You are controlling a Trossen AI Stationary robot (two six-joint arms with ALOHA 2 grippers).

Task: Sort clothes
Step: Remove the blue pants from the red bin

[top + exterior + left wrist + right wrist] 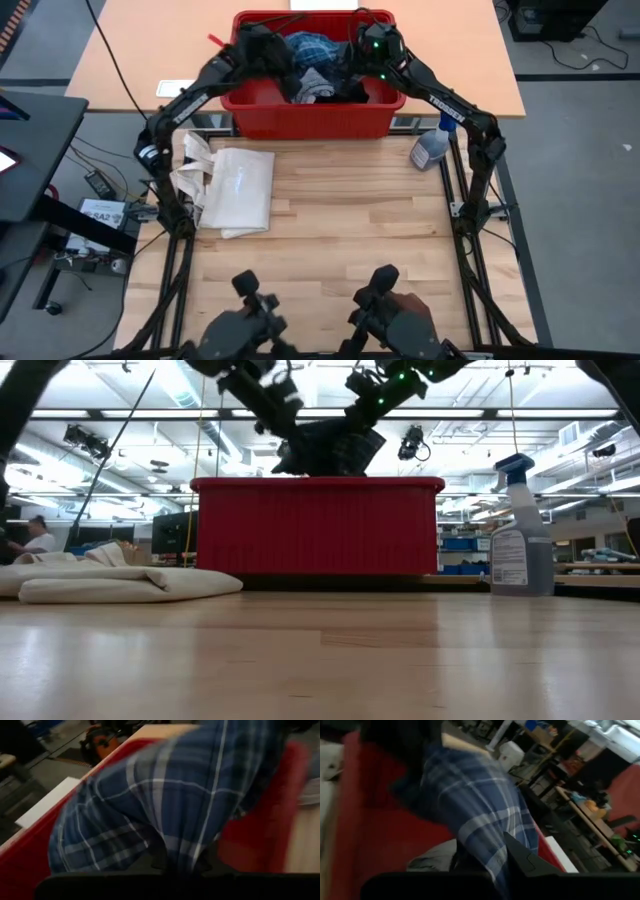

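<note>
The blue-and-white plaid cloth [308,46] is held up above the red bin [300,118] at the table's far edge, with dark grey and black fabric [322,86] bunched below it. Both grippers are above the bin's rim. My left gripper [290,76] comes from the left and my right gripper [350,76] from the right, and both are shut on cloth. In the low view a dark bunch of cloth [325,450] hangs between them above the bin's rim [318,484]. The plaid cloth fills the left wrist view [170,805] and the right wrist view [475,815]. My left gripper holds the plaid cloth at a gathered fold [181,859] that narrows down between its fingers, which point more level than down, over the bin. The cloth bulges slack past the fingers, over the bin. The gripper's own body hides the pads. My right gripper holds the plaid cloth by a bunched part [490,862] beside its one visible finger [522,854], coming from above and the right. The cloth drapes slack over the bin's inside. The other finger and the layers do not show.
A white tote bag [235,190] lies flat at the table's left side, its handles [190,165] toward the left edge. A spray bottle [432,150] stands right of the bin's near right corner. Bare wooden table [350,230] stretches from the bin to the near edge.
</note>
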